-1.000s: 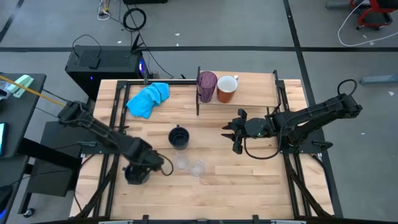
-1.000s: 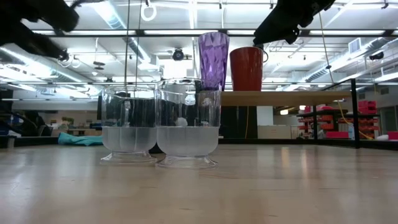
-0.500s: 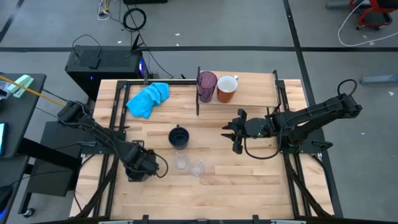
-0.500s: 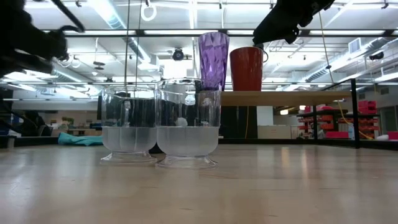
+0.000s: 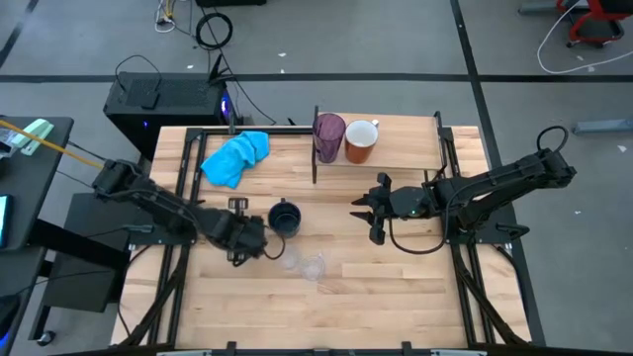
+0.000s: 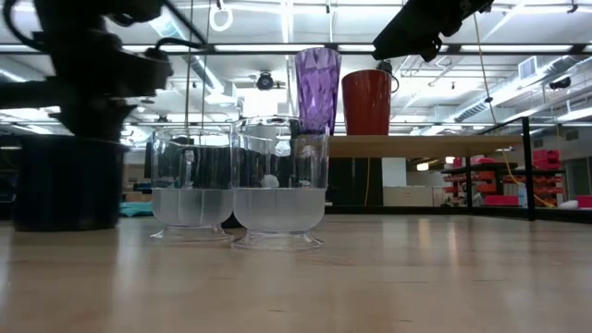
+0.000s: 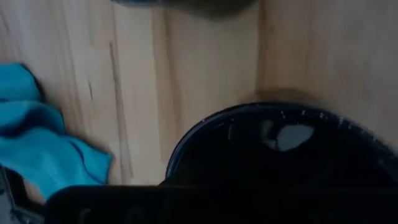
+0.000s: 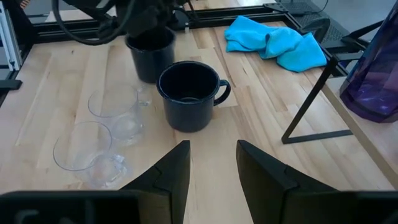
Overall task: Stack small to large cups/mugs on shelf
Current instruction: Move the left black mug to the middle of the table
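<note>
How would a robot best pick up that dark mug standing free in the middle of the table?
Probably by the rim of the navy mug, from straight above: it stands upright and open. One finger goes inside, one outside, away from the handle and the clear glasses.

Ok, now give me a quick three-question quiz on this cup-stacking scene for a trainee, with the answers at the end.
1. True or false: the orange mug stands on the shelf.
2. How many clear glasses stand on the tabletop?
3. The right pincer hovers open above the table. What does the left pincer grip? A) purple tumbler B) navy mug C) blue cloth

Key: 1 true; 2 two; 3 B.
</note>
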